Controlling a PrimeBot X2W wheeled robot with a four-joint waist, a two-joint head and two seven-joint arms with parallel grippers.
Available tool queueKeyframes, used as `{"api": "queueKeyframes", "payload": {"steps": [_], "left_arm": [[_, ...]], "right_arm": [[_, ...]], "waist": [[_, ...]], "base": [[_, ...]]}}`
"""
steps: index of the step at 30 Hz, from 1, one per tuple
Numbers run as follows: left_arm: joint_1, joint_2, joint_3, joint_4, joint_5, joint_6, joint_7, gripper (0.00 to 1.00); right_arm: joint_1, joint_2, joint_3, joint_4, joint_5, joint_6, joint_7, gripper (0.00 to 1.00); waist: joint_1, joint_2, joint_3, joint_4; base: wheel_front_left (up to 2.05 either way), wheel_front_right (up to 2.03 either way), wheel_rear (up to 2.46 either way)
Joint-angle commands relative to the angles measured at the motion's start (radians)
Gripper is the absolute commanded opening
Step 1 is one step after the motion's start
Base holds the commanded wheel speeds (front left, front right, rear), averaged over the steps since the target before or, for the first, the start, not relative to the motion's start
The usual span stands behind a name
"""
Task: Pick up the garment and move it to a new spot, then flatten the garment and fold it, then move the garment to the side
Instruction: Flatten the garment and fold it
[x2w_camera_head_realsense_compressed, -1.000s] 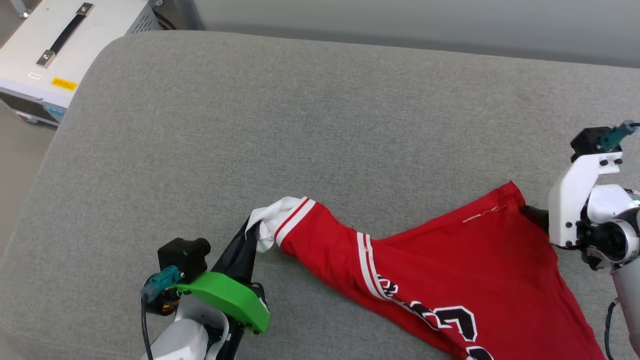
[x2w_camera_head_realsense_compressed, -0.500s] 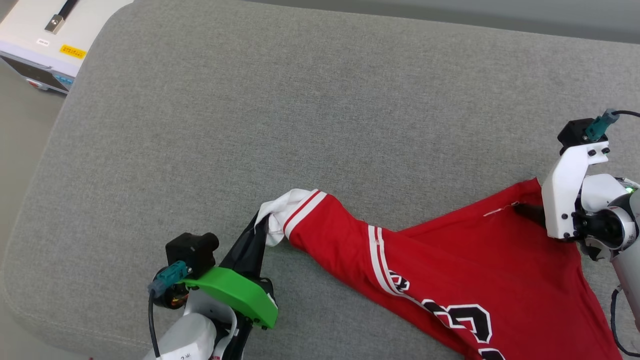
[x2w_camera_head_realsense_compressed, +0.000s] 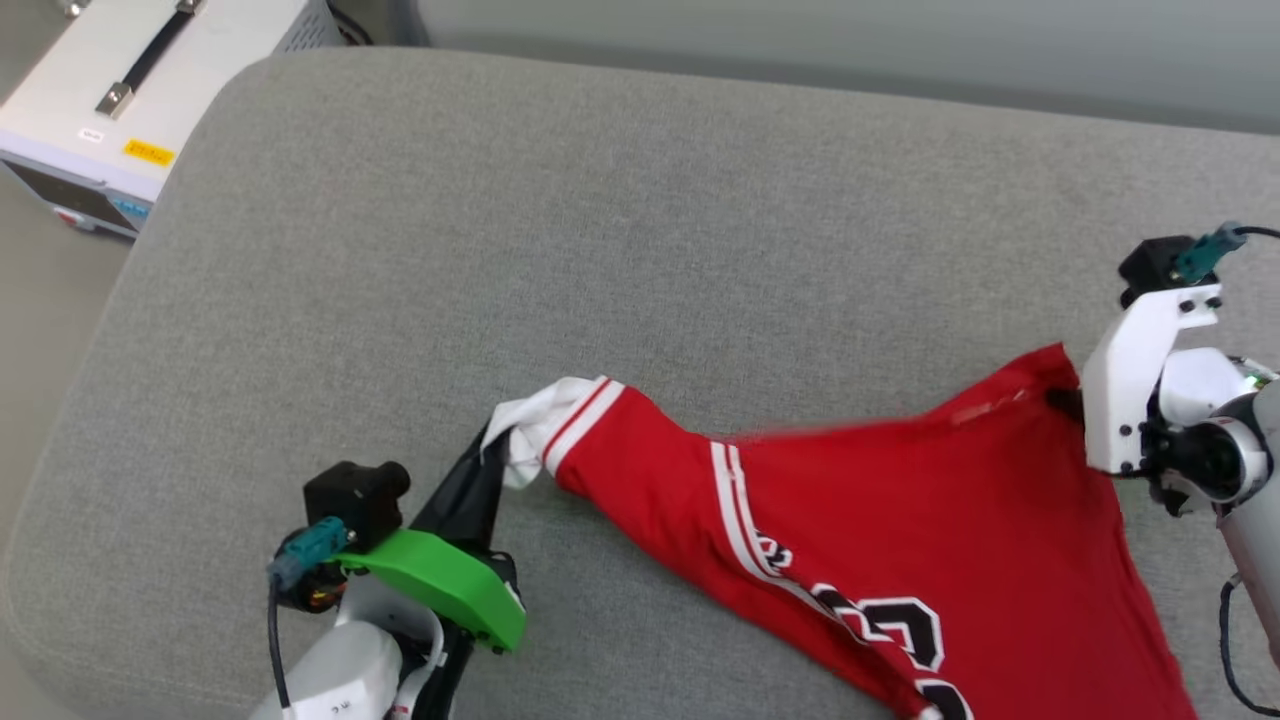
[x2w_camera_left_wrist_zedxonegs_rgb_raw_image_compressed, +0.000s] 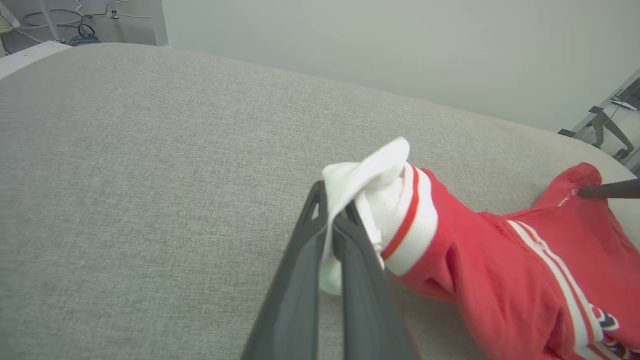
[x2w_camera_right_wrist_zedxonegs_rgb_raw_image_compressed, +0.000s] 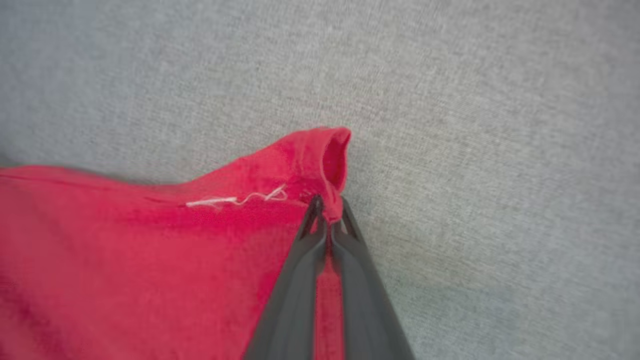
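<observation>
On the grey cushion (x2w_camera_head_realsense_compressed: 500, 230), the garment (x2w_camera_head_realsense_compressed: 900, 520) is spread between the two arms, its black-and-white print facing up near the front edge. At its white, red-striped sleeve the left gripper (x2w_camera_left_wrist_zedxonegs_rgb_raw_image_compressed: 332, 210) has its jaws pinched tight on the cloth, while the right gripper (x2w_camera_right_wrist_zedxonegs_rgb_raw_image_compressed: 327, 210) has its jaws closed on a plain red corner beside a loose white thread (x2w_camera_right_wrist_zedxonegs_rgb_raw_image_compressed: 235, 200). A white box (x2w_camera_head_realsense_compressed: 140, 90) with a black handle sits off the far left corner.
</observation>
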Motion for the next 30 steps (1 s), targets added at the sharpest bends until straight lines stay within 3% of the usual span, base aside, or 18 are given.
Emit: {"api": "queueKeyframes", "payload": {"steps": [1, 7, 13, 22, 30], "left_arm": [[-0.03, 0.018, 0.014, -0.004, 0.016, 0.009, 0.003, 0.0], [-0.116, 0.085, 0.042, 0.002, 0.039, 0.003, 0.03, 0.0], [-0.294, 0.132, 0.074, 0.038, 0.055, -0.037, 0.06, 0.0], [-0.682, 0.143, 0.118, 0.25, 0.061, -0.113, 0.1, 0.0], [-1.039, 0.149, 0.137, 0.45, 0.113, -0.133, 0.081, 0.0]], "right_arm": [[-0.01, -0.01, -0.017, -0.009, 0.006, 0.0, -0.028, 0.0], [-0.034, -0.016, -0.084, -0.024, -0.015, 0.0, -0.142, 0.0], [-0.105, -0.001, -0.137, -0.016, -0.058, 0.0, -0.234, 0.0], [-0.345, 0.05, -0.222, 0.009, -0.2, 0.0, -0.358, 0.0], [-0.621, 0.078, -0.311, 0.058, -0.324, 0.0, -0.479, 0.0]], "waist": [[0.0, 0.0, -0.048, -0.017], [0.0, 0.0, -0.108, -0.045], [0.0, 0.0, -0.108, -0.081], [0.0, 0.0, 0.006, -0.147], [0.0, 0.0, 0.15, -0.182]], "base": [[0.0, 0.0, 0.0], [0.0, 0.0, 0.0], [0.0, 0.0, 0.0], [0.0, 0.0, 0.0], [0.0, 0.0, 0.0]]}}
